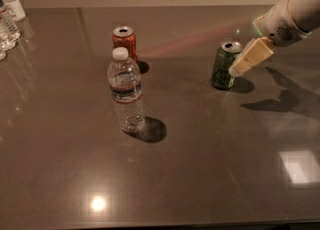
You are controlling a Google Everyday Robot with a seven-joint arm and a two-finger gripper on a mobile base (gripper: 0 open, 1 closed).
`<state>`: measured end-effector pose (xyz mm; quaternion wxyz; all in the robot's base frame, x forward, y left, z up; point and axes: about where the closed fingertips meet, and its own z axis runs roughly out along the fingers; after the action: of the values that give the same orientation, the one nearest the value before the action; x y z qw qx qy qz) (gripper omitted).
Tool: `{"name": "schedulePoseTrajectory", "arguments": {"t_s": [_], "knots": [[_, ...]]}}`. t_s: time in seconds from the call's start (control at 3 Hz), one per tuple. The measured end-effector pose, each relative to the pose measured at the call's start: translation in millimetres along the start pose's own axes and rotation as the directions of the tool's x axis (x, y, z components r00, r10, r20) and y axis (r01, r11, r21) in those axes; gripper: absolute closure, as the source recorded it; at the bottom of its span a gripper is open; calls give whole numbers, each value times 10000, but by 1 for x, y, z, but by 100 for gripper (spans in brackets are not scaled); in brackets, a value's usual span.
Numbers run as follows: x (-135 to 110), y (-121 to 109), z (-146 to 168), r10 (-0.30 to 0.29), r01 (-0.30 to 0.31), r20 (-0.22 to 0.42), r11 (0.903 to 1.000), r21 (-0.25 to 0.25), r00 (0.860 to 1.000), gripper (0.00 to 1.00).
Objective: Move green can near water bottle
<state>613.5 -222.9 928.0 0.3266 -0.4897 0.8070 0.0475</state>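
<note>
Table: you see a dark grey, glossy stone-like tabletop (210, 164), with bright light spots near the front edge and at the right.
Centre-left: a tall clear ribbed plastic water bottle (126, 91) with white cap and dark blue label band stands upright on it.
Behind it: an orange-red metal soda can (124, 43) stands upright, near the bottle but apart.
Right: a small dark green can (224, 66) of metal with silver top stands upright, well apart from the bottle.
Far left edge: you find clear plastic bottles (9, 11) with white labels, partly cut off.
Gripper: the cream-coloured gripper (248, 57) is above the table, just beside the green can on its right.
</note>
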Motion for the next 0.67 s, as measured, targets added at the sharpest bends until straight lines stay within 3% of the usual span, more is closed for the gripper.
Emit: {"name": "schedulePoseTrajectory", "arguments": {"t_s": [0.67], "knots": [[-8, -3, 31, 897, -856, 560, 9938, -713, 9944, 0]]}}
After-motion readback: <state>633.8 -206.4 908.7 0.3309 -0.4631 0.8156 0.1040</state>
